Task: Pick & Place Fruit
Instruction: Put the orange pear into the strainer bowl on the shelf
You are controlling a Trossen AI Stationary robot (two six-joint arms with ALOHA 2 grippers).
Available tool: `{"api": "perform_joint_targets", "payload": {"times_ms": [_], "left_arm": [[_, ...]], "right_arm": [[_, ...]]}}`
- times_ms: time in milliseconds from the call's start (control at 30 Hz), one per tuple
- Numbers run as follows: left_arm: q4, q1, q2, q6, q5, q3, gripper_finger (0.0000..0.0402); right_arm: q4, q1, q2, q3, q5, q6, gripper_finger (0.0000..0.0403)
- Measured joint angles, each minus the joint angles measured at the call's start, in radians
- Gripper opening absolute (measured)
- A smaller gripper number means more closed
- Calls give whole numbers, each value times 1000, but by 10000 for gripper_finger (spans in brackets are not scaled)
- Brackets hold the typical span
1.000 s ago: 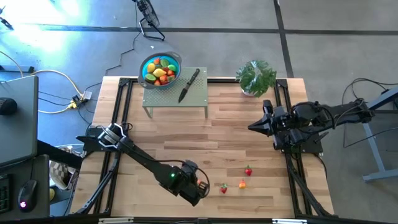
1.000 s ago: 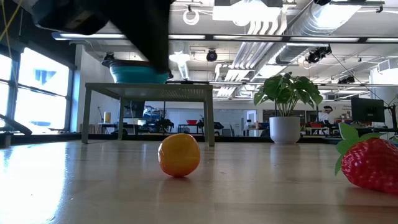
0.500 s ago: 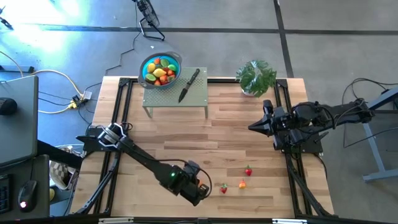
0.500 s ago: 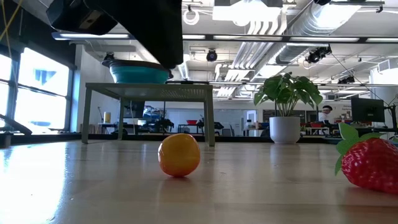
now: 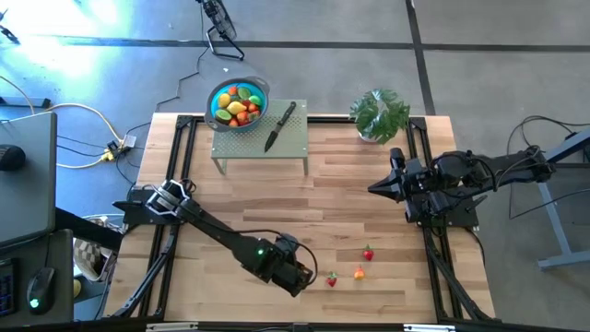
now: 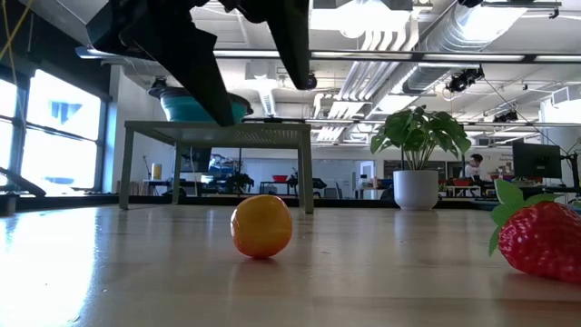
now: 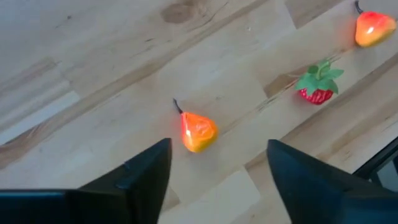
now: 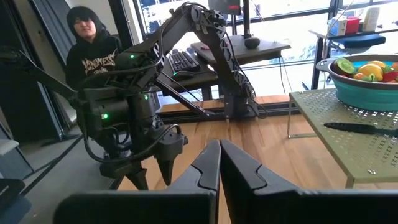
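Four small toy fruit pieces lie on the wooden table near its front edge: one (image 5: 331, 278) under my left gripper, one just right of it, an orange one (image 5: 359, 273) and a strawberry (image 5: 368, 254). In the left wrist view an orange-red piece with a stem (image 7: 199, 132) lies just ahead of the open fingers, with a strawberry (image 7: 317, 87) and another orange piece (image 7: 372, 28) beyond. My left gripper (image 6: 261, 102) hangs above the table, touching nothing. My right gripper (image 5: 373, 189) waits shut at the right side, raised and pointing toward the table's left.
A blue bowl (image 5: 239, 103) full of fruit and a black-handled knife (image 5: 280, 125) sit on a small green stand (image 5: 261, 143) at the far edge. A potted plant (image 5: 379, 114) stands at the far right. A person (image 8: 93, 46) sits beyond the table's left side.
My left gripper has opened: its fingers, together a second ago, now stand well apart above the fruit pieces. The fruit has not moved.
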Motion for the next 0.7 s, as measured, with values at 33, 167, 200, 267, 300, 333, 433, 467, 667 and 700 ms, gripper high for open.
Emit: {"api": "perform_joint_targets", "payload": {"times_ms": [33,167,200,267,300,333,433,467,667,700], "left_arm": [[0,0,0,0,1,0,264],[5,-1,0,0,1,0,293],[5,-1,0,0,1,0,297],[5,-1,0,0,1,0,300],[5,-1,0,0,1,0,300],[8,-1,0,0,1,0,301],[18,-1,0,0,0,0,301],[19,-1,0,0,0,0,301],[21,-1,-1,-4,-1,0,301],[21,-1,-1,-7,-3,0,301]], "right_arm": [[0,0,0,0,0,-2,4],[0,0,0,0,0,-18,4],[0,0,0,0,0,-18,4],[0,0,0,0,0,-18,4],[0,0,0,0,0,-18,4],[0,0,0,0,0,-18,4],[0,0,0,0,0,-18,4],[0,0,0,0,0,-18,4],[0,0,0,0,0,-18,4],[0,0,0,0,0,-18,4]]}}
